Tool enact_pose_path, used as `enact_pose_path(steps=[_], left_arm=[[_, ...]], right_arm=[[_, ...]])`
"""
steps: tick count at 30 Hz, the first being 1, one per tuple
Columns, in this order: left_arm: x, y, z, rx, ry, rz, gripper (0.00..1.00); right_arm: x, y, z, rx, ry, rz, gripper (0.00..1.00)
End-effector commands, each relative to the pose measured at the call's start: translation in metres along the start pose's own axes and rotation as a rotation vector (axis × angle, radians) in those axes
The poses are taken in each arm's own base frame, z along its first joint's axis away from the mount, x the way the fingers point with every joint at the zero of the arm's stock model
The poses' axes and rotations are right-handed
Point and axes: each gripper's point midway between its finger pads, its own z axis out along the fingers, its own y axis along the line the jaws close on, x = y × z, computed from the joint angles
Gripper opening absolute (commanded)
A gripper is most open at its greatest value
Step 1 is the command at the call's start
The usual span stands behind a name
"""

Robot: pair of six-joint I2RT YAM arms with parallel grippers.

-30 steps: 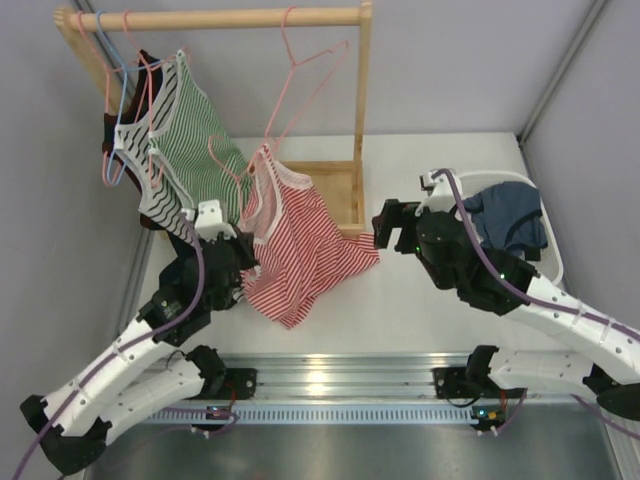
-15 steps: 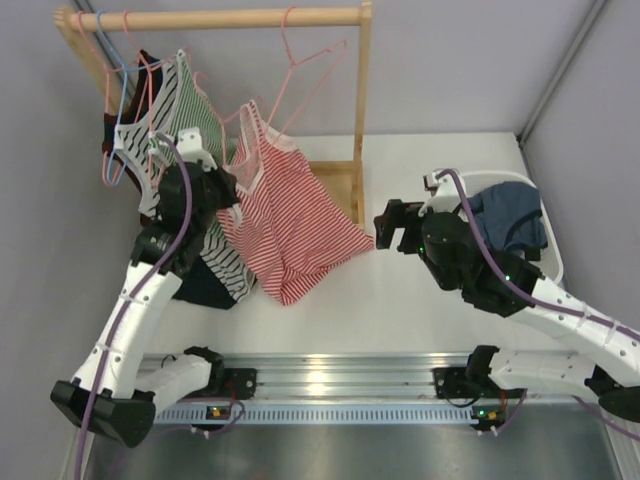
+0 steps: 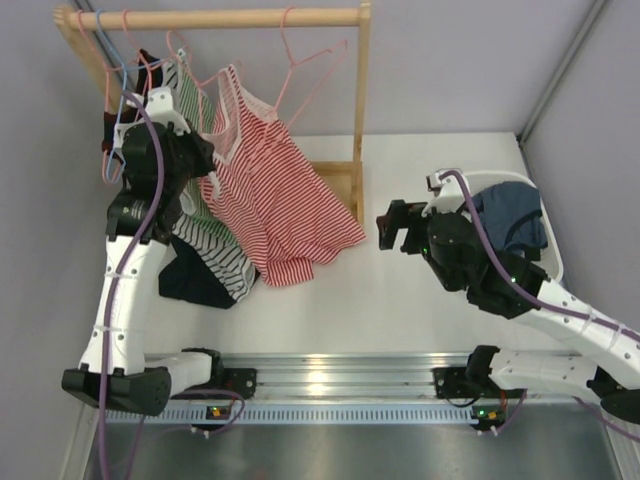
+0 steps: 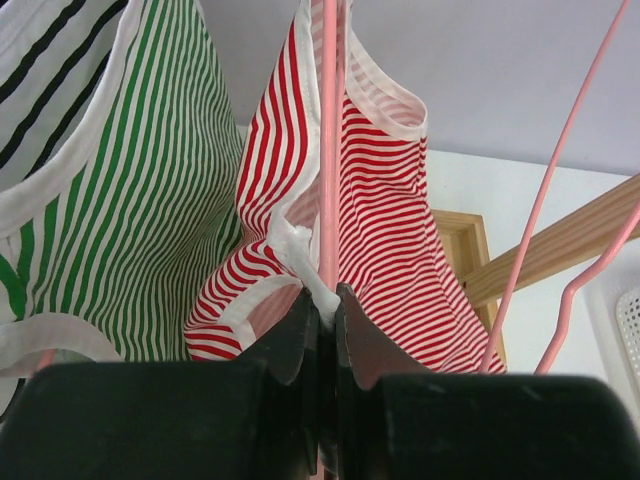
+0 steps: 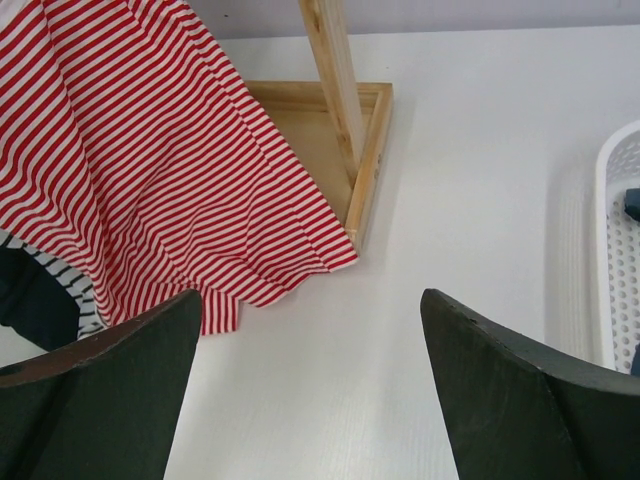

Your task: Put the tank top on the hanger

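Hanging tank top (image 3: 270, 190) on hanger (image 4: 328, 130), hem lower-right.

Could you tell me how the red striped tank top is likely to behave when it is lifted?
Probably floppy: the tank top hangs in loose folds below the left gripper. Likely light, since one pinch at its trim holds it up. It may swing.
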Motion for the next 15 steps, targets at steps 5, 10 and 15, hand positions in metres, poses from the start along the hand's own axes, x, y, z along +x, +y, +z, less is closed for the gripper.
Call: enact_pose_path(steps=[5,10,15], left_arm=[[-0.095,-0.018,-0.016,0.078,-0.217,0.043,0.0],[-0.105,-0.027,-0.025,0.115,-0.23,0.035,0.0],[-0.086,-0.024,-0.029,0.117,-0.196,0.021,0.0]], right_arm=[[-0.009,0.003,-0.006,-0.022,-0.021,-0.005,0.9],[-0.007,0.001,-0.008,-0.023,-0.023,-0.002,0.9],[-0.005,0.001,-0.007,-0.027,-0.021,-0.002,0.9]])
